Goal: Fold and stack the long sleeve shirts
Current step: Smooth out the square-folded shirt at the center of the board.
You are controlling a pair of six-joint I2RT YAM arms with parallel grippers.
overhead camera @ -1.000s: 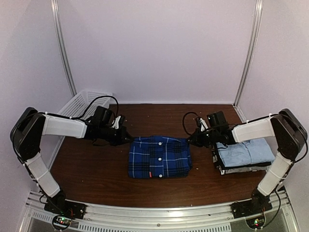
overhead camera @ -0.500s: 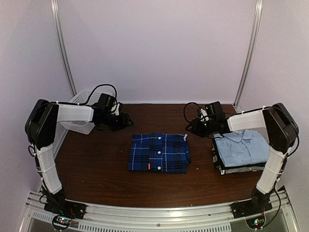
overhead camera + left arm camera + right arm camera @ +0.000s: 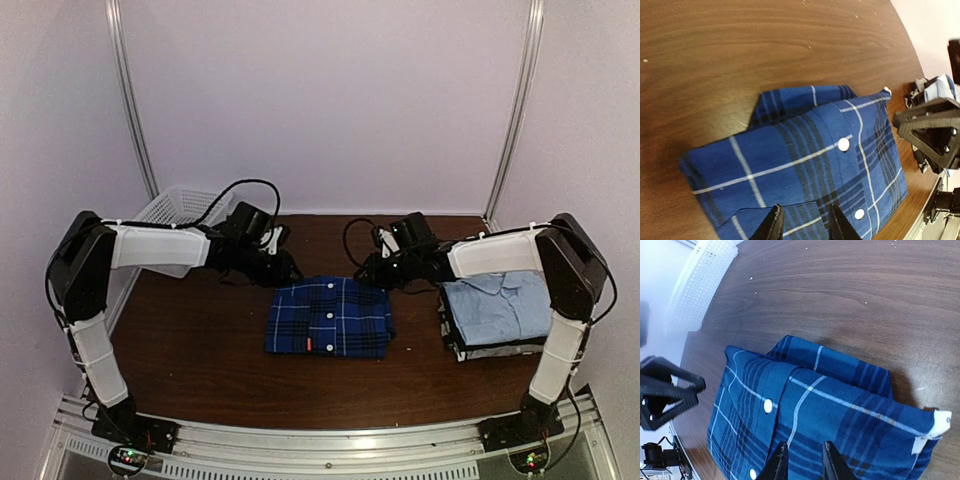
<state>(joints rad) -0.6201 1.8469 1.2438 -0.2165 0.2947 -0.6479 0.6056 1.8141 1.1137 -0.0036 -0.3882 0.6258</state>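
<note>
our left gripper [image 3: 805, 226] has its fingers a little apart with nothing between them, and our right gripper [image 3: 802, 462] is the same, a narrow gap and no cloth pinched in it. both hang over the far edge of the plaid shirt [image 3: 330, 318], the left by its far left corner and the right by its far right corner. we cannot tell from any view whether the fingertips touch the fabric. the plaid shirt lies in the middle of the worktop [image 3: 200, 345], already folded into a tidy rectangle with the button strip facing up and the sleeves tucked out of sight, so we judge its folding done or nearly so. well apart from it, near the right edge of the worktop, sits the stack: the light blue shirt [image 3: 500, 300] on top, folded, with darker folded shirts [image 3: 495, 350] showing beneath it. what we think remains is to take the plaid shirt by its far corners, or slide under it, carry it across to the right and lay it squarely on the light blue shirt. the white basket [image 3: 175, 205] stands at the far left corner of the worktop, and we cannot see whether anything is left inside it, so we cannot say whether this is the last shirt.
</note>
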